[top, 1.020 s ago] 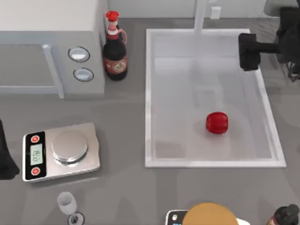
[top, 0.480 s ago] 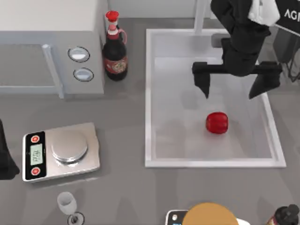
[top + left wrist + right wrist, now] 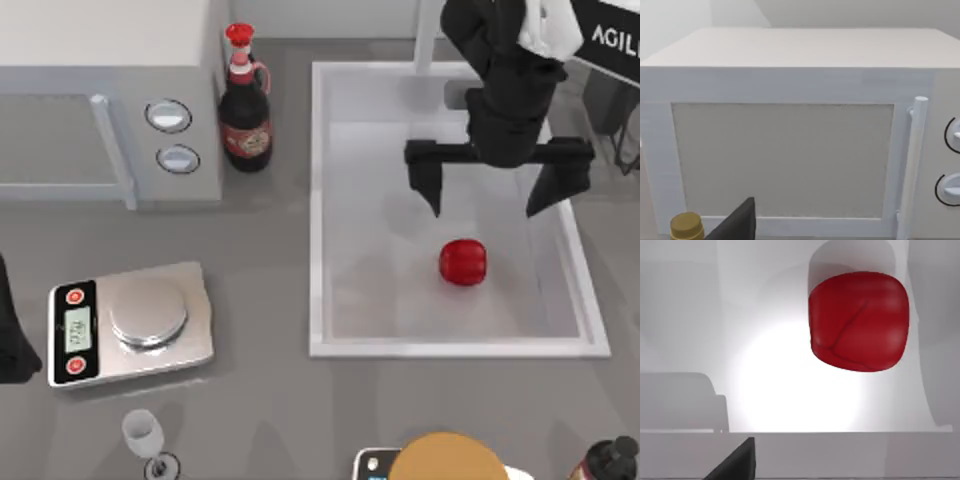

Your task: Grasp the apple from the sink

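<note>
The right hand hangs over the upper part of the sink, its two dark fingers spread wide apart and pointing down the frame toward the apple. This looks like the approach step: the hand is above the basin and nothing is gripped yet. The apple lies alone on the pale bottom of the sink, right of its centre and toward the lower edge, a little below the fingertips and clear of the walls. From the right wrist the apple sits in the upper right of the picture, off the middle. To my eye the next move calls for bringing the hand down the frame until the fruit lies between the fingers, lowering, then closing.

The left arm stays parked at the left edge of the counter, facing the microwave; whether its hand is spread or closed, I cannot tell.
</note>
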Tool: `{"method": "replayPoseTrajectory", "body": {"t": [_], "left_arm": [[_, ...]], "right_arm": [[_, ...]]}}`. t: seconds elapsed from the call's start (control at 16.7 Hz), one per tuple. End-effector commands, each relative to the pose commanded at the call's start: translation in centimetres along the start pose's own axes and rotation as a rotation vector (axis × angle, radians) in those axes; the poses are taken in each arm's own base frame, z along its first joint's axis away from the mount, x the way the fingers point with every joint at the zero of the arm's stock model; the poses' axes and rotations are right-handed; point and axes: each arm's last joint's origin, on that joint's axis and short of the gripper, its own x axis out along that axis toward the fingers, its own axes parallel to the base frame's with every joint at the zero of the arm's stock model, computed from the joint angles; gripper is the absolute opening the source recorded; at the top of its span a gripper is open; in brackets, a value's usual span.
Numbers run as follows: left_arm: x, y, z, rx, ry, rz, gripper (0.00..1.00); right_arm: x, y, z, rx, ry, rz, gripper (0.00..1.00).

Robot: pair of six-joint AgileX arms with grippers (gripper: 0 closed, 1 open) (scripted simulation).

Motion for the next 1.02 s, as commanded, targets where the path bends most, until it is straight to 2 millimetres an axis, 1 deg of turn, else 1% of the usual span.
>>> {"method": "replayPoseTrajectory", "body": {"t": [0.06, 0.18, 0.36, 0.54, 0.66, 0.72, 0.96, 1.02], "left_arm": [[0.0, 0.0, 0.0, 0.000, 0.000, 0.000, 1.00], [0.0, 0.0, 0.0, 0.000, 0.000, 0.000, 1.00], [0.0, 0.0, 0.0, 0.000, 0.000, 0.000, 1.00], [0.0, 0.0, 0.0, 0.000, 0.000, 0.000, 1.00], [0.0, 0.0, 0.0, 0.000, 0.000, 0.000, 1.00], [0.0, 0.0, 0.0, 0.000, 0.000, 0.000, 1.00], [0.0, 0.0, 0.0, 0.000, 0.000, 0.000, 1.00], [0.0, 0.0, 0.0, 0.000, 0.000, 0.000, 1.00]], "right_arm": [[0.5, 0.0, 0.1, 0.000, 0.002, -0.001, 1.00], [2.5, 0.1, 0.3, -0.001, 0.004, -0.002, 1.00], [7.3, 0.4, 0.6, -0.002, -0.005, 0.002, 1.00], [12.2, 0.4, 0.5, -0.004, -0.013, 0.005, 1.00], [14.5, 0.3, 0.1, -0.005, -0.005, 0.002, 1.00], [15.1, 0.2, -0.1, -0.005, -0.001, 0.000, 1.00], [15.2, 0.2, -0.1, -0.005, 0.000, 0.000, 1.00], [15.2, 0.2, -0.1, -0.005, 0.000, 0.000, 0.92]]}}
